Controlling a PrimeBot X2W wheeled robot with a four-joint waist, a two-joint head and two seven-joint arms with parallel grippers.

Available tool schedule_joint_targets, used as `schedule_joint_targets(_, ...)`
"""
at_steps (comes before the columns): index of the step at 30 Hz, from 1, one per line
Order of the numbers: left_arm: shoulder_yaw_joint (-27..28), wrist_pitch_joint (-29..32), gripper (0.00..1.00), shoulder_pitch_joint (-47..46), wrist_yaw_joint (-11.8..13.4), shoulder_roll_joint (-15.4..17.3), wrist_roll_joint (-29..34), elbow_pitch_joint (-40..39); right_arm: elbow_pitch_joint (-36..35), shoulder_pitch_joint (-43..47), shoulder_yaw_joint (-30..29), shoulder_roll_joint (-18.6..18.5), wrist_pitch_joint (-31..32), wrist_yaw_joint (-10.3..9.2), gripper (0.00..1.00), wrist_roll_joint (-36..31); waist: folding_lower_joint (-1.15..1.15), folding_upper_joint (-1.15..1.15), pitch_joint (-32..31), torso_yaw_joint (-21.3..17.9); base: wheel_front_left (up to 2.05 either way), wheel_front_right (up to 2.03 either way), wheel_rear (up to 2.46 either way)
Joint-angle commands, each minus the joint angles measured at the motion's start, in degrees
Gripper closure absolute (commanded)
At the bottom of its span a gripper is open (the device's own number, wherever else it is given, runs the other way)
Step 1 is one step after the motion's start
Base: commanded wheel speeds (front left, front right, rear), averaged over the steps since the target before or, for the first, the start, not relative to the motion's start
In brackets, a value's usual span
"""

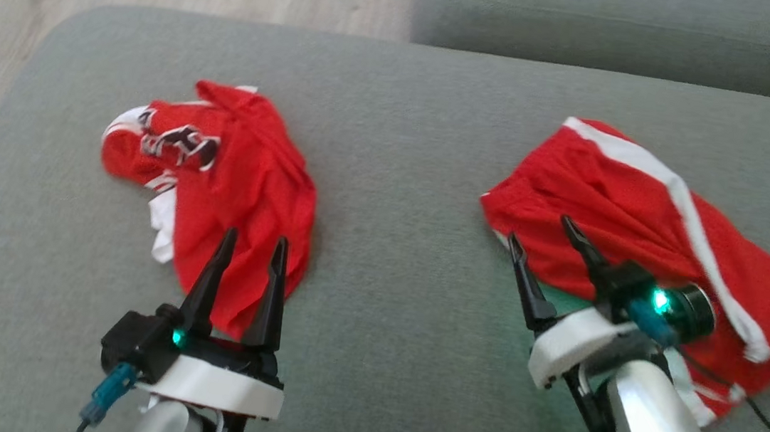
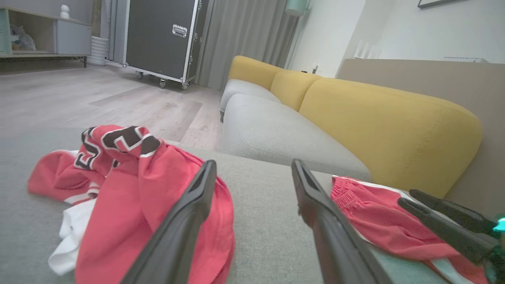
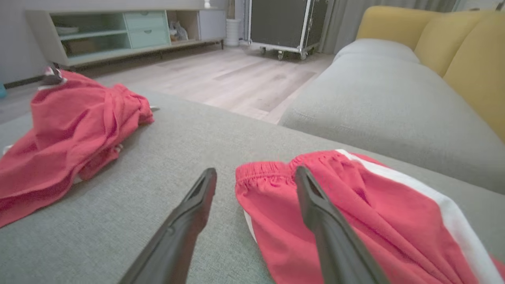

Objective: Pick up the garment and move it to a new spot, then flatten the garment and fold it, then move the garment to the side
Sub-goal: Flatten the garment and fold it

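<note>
Open and empty, the left claw point(image 1: 257, 237) hung over the near edge of the jersey point(image 1: 246, 173), crumpled on the sofa point(image 1: 400, 139); the right claw point(image 1: 539, 229), open too, stood at the waistband corner of the shorts point(image 1: 616, 197), their length running off rightward.

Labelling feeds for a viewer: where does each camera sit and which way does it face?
Head view: on the head, facing forward and down at the grey sofa cushion; left claw and right claw below, open.
Left wrist view: on the left wrist, facing along the left claw past the red jersey toward the yellow backrest; right claw at right.
Right wrist view: on the right wrist, facing along the right claw over the red shorts toward the wooden floor.
Shared: all show jersey and shorts.
</note>
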Motion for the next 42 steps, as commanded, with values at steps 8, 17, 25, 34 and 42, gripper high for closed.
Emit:
schedule_joint_targets(8, 0.06, -0.55, 0.00, -4.51, 0.07, -0.02, -1.43, -1.53, 15.59, -11.82, -0.02, -1.53, 2.03, -0.04, 0.00, -4.30, 0.00, 0.00, 3.87, 5.45, 0.00, 0.00, 0.00)
schedule_joint_targets(17, -0.22, -0.55, 0.00, -5.62, 0.39, -0.02, -1.78, -1.53, 26.19, -18.12, -3.76, -0.27, -0.36, -0.04, 1.00, 5.49, 0.00, 0.00, 5.46, 6.39, 0.00, 0.00, 0.00)
schedule_joint_targets(25, -0.90, -0.55, 0.00, -6.19, 0.63, -0.02, -2.08, -1.41, 31.66, -21.66, -4.29, -0.04, 0.00, -0.04, 1.00, 13.89, 0.00, 0.00, 5.86, 5.30, 0.00, 0.00, 0.00)
schedule_joint_targets(34, -0.33, -0.55, 0.00, -6.33, 0.96, -0.02, -2.04, -1.52, 36.60, -25.13, -2.40, -1.26, -4.87, -0.04, 0.00, 4.92, 0.00, 0.00, 5.63, 2.97, 0.00, 0.00, 0.00)
schedule_joint_targets(42, 1.69, -0.55, 0.00, -5.24, 0.83, -0.02, -1.51, -1.76, 28.58, -21.63, -6.56, -0.21, -7.94, -0.04, 0.00, 3.53, 0.00, 0.00, 2.59, -2.12, 0.00, 0.00, 0.00)
